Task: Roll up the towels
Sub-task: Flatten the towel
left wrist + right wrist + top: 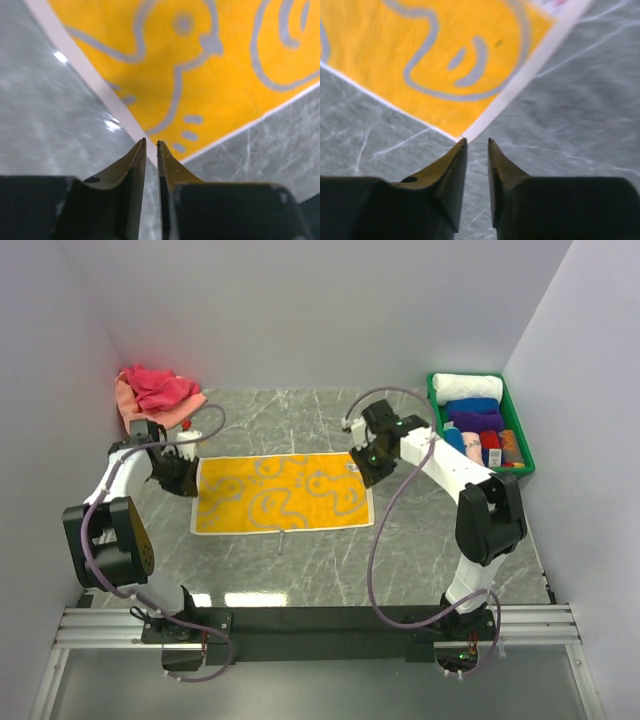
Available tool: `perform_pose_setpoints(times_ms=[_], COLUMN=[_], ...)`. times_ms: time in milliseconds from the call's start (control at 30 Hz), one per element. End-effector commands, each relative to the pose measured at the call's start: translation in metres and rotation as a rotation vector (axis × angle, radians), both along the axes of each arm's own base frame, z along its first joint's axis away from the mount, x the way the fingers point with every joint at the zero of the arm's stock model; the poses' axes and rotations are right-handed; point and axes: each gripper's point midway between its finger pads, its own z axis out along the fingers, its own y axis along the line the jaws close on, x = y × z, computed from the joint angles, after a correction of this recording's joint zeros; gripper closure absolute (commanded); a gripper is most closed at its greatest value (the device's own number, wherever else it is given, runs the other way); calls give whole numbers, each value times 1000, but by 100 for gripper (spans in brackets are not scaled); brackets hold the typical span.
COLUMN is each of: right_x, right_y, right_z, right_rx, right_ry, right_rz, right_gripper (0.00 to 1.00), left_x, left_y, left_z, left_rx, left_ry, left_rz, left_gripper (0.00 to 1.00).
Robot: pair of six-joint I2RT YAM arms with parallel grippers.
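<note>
Yellow towel (pixel 283 493) flat (pale trim); left fingers (pixel 131 165), right fingers (pixel 451 165) at corners.

No readable text, label or number anywhere.

I'm looking at a grey marble-look table (pixel 420 560) boxed in by plain white walls (pixel 320 310) along its far, left and right edges; bright glare patches (pixel 262 598) sit near its near edge, just beyond an aluminium rail (pixel 545 625)

Towel (pixel 283 492) lies between left heap (pixel 155 390) and right tray (pixel 518 425).
</note>
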Motion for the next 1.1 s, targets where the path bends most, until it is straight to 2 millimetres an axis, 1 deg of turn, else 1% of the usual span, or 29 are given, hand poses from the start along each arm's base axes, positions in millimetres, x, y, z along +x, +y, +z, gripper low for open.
perform_pose_setpoints(times_ms=[0,33,67,133,300,400,567,800,1000,1067], right_x=[-40,-47,-52,-57,-61,-59,-60,-67,-72,-77], right_y=[7,8,15,17,16,11,5,-3,-17,-21], right_z=[-33,-40,-44,-51,-66,-69,-76,-96,-109,-110], right_rx=[-59,-69,-72,-92,-149,-173,-197,-242,-296,-303], right_ry=[109,125,127,136,142,130,132,173,199,211], right_rz=[71,72,92,108,123,109,104,114,111,110], right_gripper=[71,74,74,75,76,78,78,79,80,80], left_x=[-27,-30,-34,-38,-42,-43,-50,-54,-64,-67], left_y=[-4,-4,-5,-4,-1,1,2,12,28,39], left_z=[-25,-28,-33,-39,-51,-56,-65,-74,-86,-87], left_rx=[5,7,-1,2,24,32,45,96,176,213], left_ry=[68,72,90,110,138,149,174,199,234,240], left_rz=[-33,-26,-16,-7,-1,5,9,24,38,45], left_gripper=[81,82,84,85,90,91,93,96,99,99])
